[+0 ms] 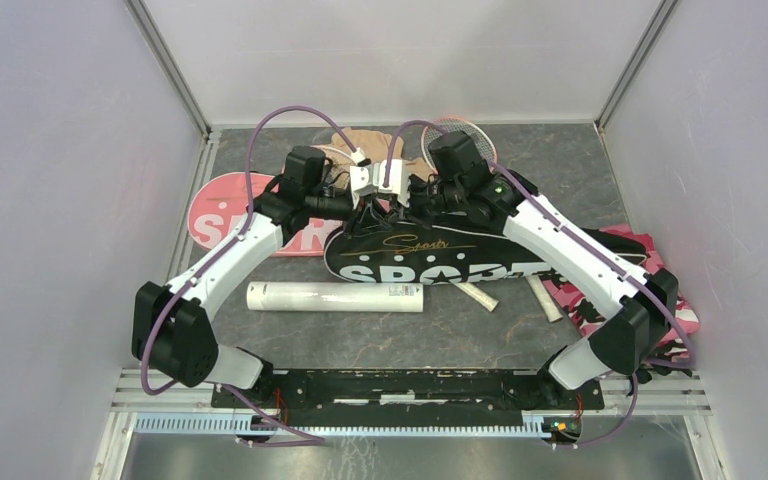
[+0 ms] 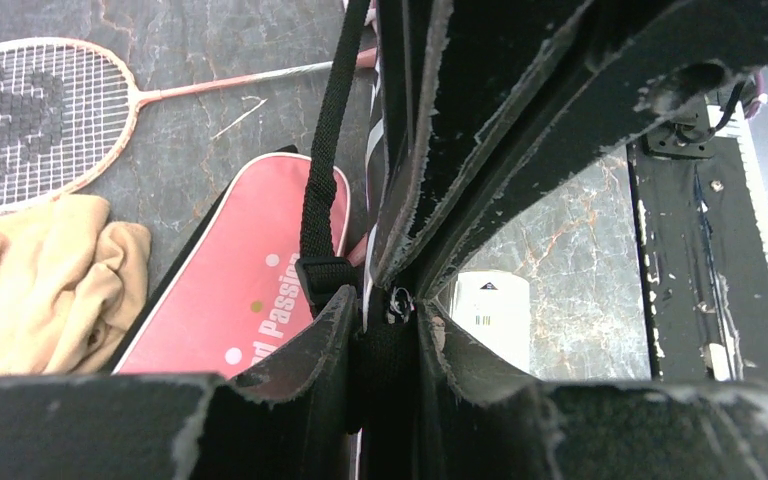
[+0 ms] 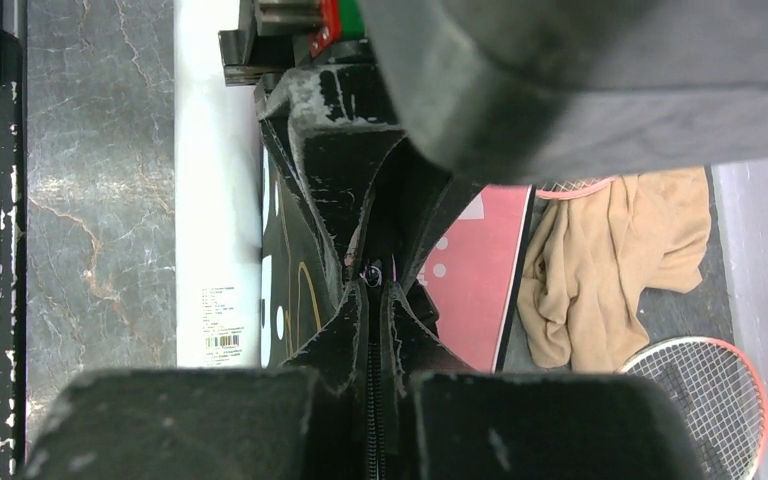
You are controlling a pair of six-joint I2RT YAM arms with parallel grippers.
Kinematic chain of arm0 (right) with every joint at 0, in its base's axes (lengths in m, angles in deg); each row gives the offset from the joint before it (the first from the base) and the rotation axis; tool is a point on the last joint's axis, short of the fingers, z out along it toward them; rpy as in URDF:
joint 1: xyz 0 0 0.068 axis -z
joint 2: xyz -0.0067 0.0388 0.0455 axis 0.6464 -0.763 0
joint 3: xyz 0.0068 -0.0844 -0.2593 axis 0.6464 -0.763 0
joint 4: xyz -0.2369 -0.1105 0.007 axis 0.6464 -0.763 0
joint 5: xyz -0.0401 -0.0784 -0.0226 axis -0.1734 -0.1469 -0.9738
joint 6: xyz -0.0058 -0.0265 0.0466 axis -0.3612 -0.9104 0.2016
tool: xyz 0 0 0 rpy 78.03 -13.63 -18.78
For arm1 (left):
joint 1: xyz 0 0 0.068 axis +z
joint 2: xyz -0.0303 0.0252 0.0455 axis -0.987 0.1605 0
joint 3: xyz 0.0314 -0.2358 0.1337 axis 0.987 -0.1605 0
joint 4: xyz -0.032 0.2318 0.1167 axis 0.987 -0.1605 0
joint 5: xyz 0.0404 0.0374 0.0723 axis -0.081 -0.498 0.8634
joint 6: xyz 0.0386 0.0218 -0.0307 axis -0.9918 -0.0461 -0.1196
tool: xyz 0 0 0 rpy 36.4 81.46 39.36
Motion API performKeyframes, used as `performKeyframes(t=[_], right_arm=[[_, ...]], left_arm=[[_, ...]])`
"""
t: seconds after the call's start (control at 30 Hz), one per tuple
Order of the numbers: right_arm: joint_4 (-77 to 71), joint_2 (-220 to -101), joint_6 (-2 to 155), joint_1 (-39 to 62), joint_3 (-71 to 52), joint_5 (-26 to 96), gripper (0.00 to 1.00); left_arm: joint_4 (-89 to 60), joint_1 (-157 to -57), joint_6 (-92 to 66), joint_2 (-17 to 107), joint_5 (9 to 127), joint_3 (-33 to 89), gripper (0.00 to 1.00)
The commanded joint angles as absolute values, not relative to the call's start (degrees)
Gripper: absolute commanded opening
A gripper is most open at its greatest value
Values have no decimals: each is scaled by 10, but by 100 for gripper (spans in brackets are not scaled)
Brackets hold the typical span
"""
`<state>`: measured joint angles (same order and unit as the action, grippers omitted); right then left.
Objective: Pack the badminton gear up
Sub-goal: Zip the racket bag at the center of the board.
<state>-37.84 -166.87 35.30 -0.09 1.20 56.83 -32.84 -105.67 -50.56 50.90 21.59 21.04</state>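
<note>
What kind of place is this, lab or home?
Probably a lab robot cell: white panel walls in aluminium framing, a marble-pattern tabletop, left arm and right arm bolted to a base rail.

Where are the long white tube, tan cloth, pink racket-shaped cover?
long white tube [image 1: 335, 297], top view, mid-barrel.
tan cloth [image 2: 50, 285], left wrist view, centre fold.
pink racket-shaped cover [image 2: 240, 275], left wrist view, printed face.

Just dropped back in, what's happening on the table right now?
Both arms are working on the black SPORT cover. The left gripper and the right gripper face each other, each pinched shut on its zipper edge, with the zip pull between them. The white tube lies unpacked on the near side of that cover. The pink cover, a racket and a tan cloth lie beyond it.
</note>
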Motion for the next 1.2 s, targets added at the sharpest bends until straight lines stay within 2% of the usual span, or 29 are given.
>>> performKeyframes(t=[0.0, 0.73, 1.17], right_arm=[[-389, -1624, 337, 4, 9, 545, 0], [-446, -1568, 272, 82, -42, 557, 0], [-518, -1524, 202, 157, -86, 540, 0]], left_arm=[[-359, -1056, -592, 489, 202, 230, 2], [-436, -1029, -739, 485, 213, 273, 2], [-548, -991, -839, 512, 217, 354, 2]])
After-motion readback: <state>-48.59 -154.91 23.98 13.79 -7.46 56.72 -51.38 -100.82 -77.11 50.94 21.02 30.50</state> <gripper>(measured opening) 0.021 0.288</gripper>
